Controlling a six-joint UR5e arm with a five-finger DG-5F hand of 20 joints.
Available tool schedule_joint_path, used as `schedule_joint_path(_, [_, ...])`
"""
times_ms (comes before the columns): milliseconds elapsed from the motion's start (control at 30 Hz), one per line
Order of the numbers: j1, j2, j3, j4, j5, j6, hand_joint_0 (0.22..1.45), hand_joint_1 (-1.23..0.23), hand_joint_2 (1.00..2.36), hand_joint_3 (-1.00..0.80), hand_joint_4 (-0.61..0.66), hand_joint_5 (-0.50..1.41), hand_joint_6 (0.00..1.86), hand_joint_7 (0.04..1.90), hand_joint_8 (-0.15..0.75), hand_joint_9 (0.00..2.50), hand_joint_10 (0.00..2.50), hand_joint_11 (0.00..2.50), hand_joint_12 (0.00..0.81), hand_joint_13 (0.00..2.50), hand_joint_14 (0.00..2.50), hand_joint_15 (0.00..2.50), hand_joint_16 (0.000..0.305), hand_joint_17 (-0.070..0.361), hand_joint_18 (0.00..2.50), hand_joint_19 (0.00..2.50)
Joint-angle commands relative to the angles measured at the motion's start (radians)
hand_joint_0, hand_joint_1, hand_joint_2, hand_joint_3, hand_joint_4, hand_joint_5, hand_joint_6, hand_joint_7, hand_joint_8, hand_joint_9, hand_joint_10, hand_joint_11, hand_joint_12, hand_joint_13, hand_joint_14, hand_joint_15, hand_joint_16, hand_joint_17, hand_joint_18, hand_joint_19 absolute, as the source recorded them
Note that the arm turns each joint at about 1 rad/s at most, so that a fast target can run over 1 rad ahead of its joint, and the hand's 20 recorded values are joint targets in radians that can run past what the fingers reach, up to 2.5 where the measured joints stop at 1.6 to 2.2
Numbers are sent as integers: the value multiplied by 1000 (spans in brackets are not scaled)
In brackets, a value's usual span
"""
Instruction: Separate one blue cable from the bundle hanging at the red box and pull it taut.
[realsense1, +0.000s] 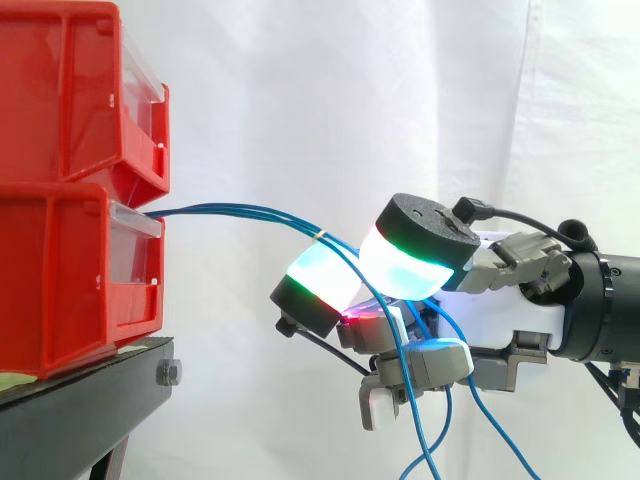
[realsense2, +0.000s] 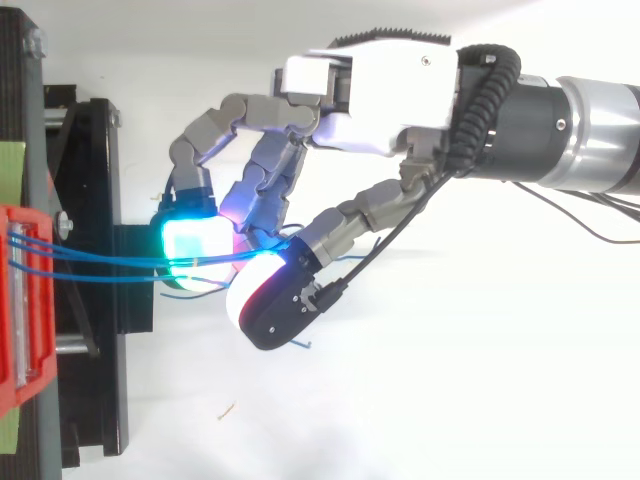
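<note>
Several thin blue cables (realsense1: 240, 212) run out of the lower red box (realsense1: 70, 275) and stretch to the right, tied together with a small yellowish band near the hand. The hand (realsense1: 500, 300) comes in from the right at the height of the cables. Its fingers are curled round the cables, with glowing pads (realsense1: 325, 272) pressed against them from both sides. Past the hand the blue cables hang down in loose strands (realsense1: 440, 420). From above, the blue cables (realsense2: 100, 262) lead from the red box (realsense2: 25, 300) into the glowing fingertips (realsense2: 190, 245).
A second red box (realsense1: 70, 90) is stacked on the lower one. Both stand on a black stand (realsense1: 90, 390) at the left. A white curtain hangs behind; open room lies below and right of the hand.
</note>
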Motion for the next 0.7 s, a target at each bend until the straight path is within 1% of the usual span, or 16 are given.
schedule_joint_path(0, [0,0,0,0,0,0,730,-932,1000,-500,181,-203,893,980,355,1006,16,1195,408,1272,14,1419,43,96,968,568])
schedule_joint_path(100, [0,0,0,0,0,0,700,-924,1000,-500,181,-199,891,981,357,1017,15,1212,403,1278,14,1414,42,95,970,578])
schedule_joint_path(133, [0,0,0,0,0,0,639,-909,1000,-500,183,-198,890,983,362,1018,16,1210,404,1279,14,1421,42,95,970,585])
schedule_joint_path(167, [0,0,0,0,0,0,609,-906,1000,-500,180,-197,889,980,358,1024,15,1207,404,1281,13,1415,42,95,971,583])
schedule_joint_path(300, [0,0,0,-1,0,-2,546,-848,1000,-500,191,-193,885,969,371,1042,14,1195,417,1299,12,1412,44,99,991,588])
schedule_joint_path(400, [0,0,0,0,0,0,551,-767,1000,-500,190,-185,871,986,373,1051,14,1194,408,1298,13,1417,44,98,995,596])
schedule_joint_path(433, [0,0,0,0,0,0,604,-696,1000,-500,176,-178,861,1004,363,1057,16,1181,396,1294,14,1408,42,94,980,610])
schedule_joint_path(467, [0,0,0,0,0,1,662,-673,1000,-500,151,-174,863,1020,363,1069,16,1183,390,1294,14,1407,41,93,992,600])
schedule_joint_path(500, [0,0,0,0,0,1,668,-680,1000,-500,132,-174,865,1031,362,1069,16,1179,393,1296,14,1397,41,93,993,602])
schedule_joint_path(567, [0,0,0,0,0,1,673,-738,1008,-388,75,-178,877,1070,367,1047,16,1155,396,1287,15,1403,42,94,993,590])
schedule_joint_path(667, [0,0,0,-1,0,1,677,-784,1012,-324,63,-186,890,1073,368,1034,19,1147,392,1281,14,1393,42,94,991,594])
